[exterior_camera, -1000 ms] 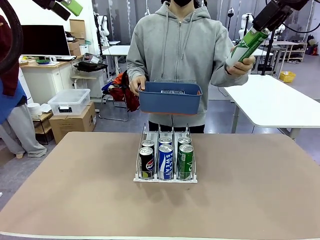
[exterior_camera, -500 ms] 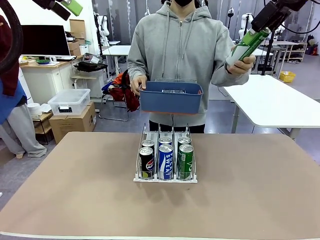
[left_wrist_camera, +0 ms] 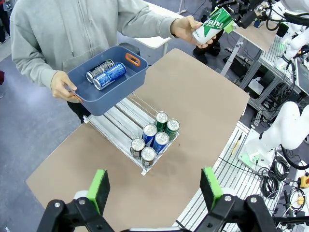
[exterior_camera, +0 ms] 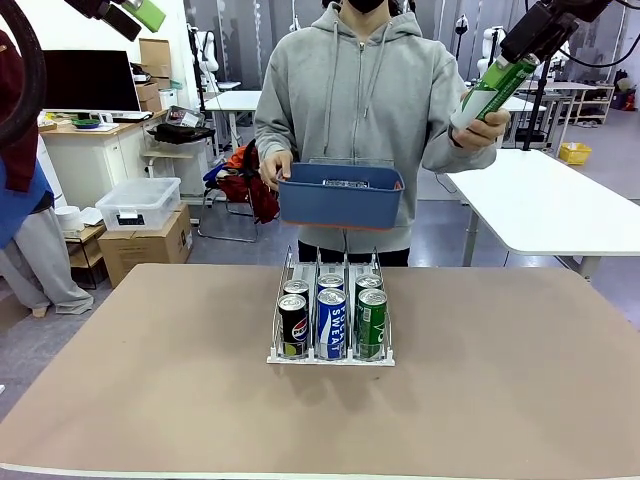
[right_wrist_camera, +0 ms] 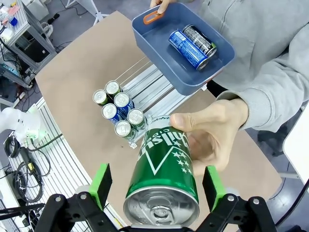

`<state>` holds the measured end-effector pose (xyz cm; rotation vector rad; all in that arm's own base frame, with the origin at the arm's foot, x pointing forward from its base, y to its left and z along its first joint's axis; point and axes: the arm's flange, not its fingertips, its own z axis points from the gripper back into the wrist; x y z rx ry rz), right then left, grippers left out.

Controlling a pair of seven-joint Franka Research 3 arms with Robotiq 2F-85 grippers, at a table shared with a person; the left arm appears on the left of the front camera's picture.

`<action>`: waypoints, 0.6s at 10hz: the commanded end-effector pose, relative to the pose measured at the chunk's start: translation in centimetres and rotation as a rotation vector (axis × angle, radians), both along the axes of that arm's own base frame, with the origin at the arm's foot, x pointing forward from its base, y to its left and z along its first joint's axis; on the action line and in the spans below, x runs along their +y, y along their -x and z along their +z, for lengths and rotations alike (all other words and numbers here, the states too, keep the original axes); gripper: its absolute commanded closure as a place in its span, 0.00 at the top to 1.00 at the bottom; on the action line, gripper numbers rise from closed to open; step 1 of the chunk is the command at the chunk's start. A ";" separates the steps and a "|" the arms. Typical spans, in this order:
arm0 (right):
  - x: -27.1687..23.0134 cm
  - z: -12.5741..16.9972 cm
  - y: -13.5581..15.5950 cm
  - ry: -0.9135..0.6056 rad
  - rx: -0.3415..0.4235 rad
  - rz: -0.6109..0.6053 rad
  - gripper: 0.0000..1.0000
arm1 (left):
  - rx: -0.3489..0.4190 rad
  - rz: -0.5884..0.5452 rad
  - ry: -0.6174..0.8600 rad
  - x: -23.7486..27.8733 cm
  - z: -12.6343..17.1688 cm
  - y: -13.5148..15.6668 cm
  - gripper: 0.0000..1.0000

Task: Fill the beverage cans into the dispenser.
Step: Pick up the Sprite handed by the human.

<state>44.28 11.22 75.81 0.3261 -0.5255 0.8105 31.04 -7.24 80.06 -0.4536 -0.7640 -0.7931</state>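
Observation:
The dispenser stands mid-table with several beverage cans in its three lanes: black, blue and green ones at the front. From above, the left wrist view shows the dispenser and its cans. A person's hand holds a green can up high, its top between the spread fingers of my right gripper, which is open. In the front view the green can sits just below my right gripper. My left gripper hangs open high above the table, at the top left.
The person's other hand holds a blue bin above the dispenser's far end. Two cans, one black and one blue, lie in the bin. White tables, boxes and a monitor stand behind the person.
The person's hand has held the green can nearly still, and my right gripper has shifted slightly toward it. The left arm has not moved.

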 end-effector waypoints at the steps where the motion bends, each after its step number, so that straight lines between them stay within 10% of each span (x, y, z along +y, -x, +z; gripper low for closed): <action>1: 0.1 -0.1 0.1 0.001 0.003 0.002 1.00 | 0.004 0.002 0.000 0.1 -0.2 0.0 1.00; 2: 0.0 0.0 0.0 0.000 0.000 0.000 0.45 | 0.004 0.002 0.000 0.1 -0.2 0.0 1.00; 3: 0.1 0.2 0.1 -0.004 -0.023 -0.032 0.40 | 0.004 0.002 0.000 0.1 -0.2 0.0 1.00; 4: 0.0 0.3 0.0 -0.002 -0.025 -0.035 0.00 | 0.004 0.002 0.000 0.1 -0.2 0.0 1.00; 6: -0.1 0.2 0.3 -0.011 -0.020 -0.055 0.00 | 0.004 0.002 0.000 0.1 -0.2 0.0 1.00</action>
